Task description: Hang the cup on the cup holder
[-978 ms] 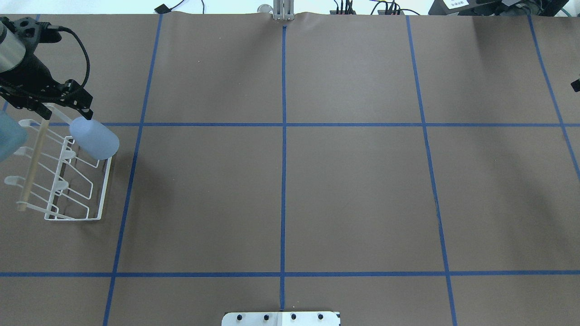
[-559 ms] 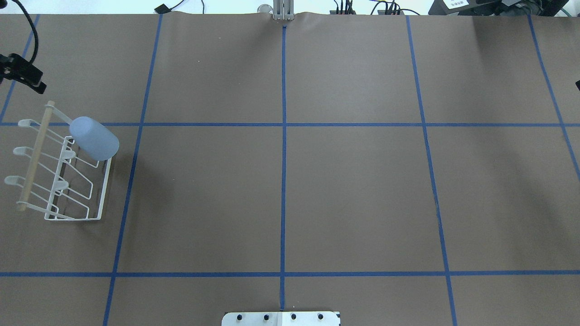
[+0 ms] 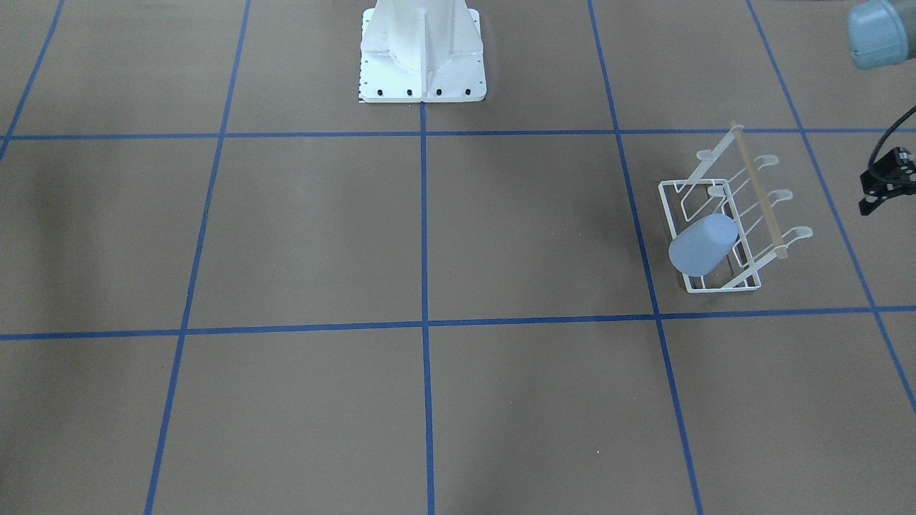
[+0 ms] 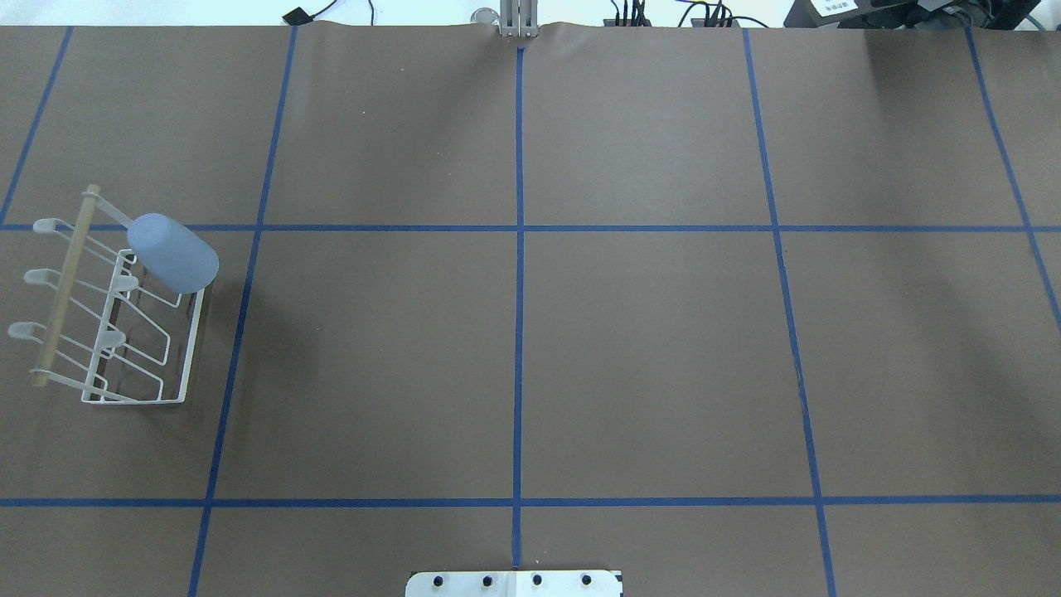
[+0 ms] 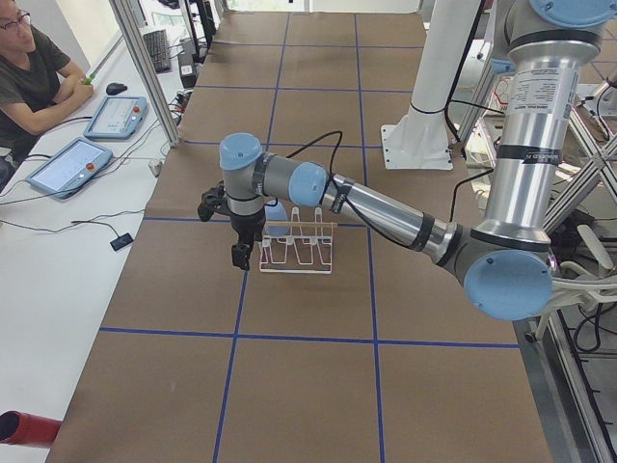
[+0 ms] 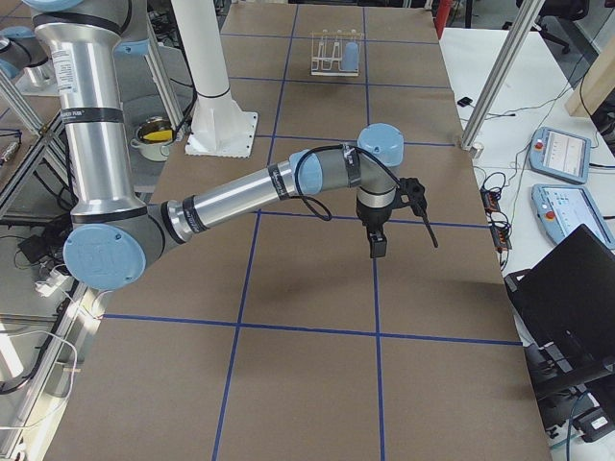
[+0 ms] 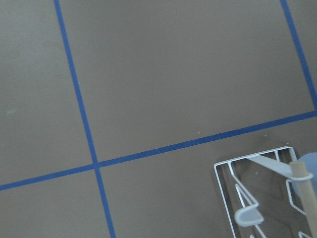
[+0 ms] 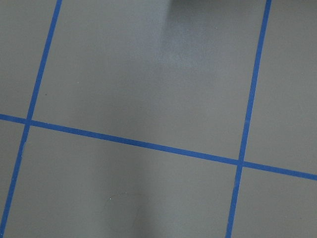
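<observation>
- Pale blue cup (image 4: 172, 264) sat tilted on a corner prong of the white wire cup holder (image 4: 192, 348).
- Left gripper (image 5: 241, 256) hung high up, off to the side of the cup holder, not touching it.
- Right gripper (image 6: 378, 245) hung well apart.
- Both grippers were fully open.

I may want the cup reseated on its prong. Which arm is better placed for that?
Left. Its pincer hangs nearer the cup holder, where the cup sits on a prong; the right pincer is far off along the table.
</observation>
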Controlling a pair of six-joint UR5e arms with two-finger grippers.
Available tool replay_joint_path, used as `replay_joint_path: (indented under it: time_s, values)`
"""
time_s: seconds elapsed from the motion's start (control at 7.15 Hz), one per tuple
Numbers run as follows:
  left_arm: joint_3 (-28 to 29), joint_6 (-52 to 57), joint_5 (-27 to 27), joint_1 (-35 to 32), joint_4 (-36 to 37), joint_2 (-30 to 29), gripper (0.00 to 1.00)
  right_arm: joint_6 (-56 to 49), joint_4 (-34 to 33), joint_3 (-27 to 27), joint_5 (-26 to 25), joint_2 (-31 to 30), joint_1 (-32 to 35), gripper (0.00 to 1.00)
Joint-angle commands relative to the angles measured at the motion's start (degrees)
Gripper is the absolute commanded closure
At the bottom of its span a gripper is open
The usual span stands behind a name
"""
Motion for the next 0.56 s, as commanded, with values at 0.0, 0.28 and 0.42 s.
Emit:
replay_joint_path:
  time_s: [0.0,0.28,0.42]
  values:
    - [-2.72,0.36,-1.1,-1.18,-2.85,6.56,0.02,-0.02,-0.27,0.89,0.03,-1.79,0.32,0.0]
    - [-3.07,-4.17,-6.09,-1.71,-10.85,10.98,0.02,-0.11,-0.36,1.07,-0.84,-2.76,-0.64,0.0]
    - [-3.68,-11.52,-10.55,-1.71,-11.04,10.64,0.02,-0.11,-0.36,1.07,-1.02,-2.85,-1.61,0.0]
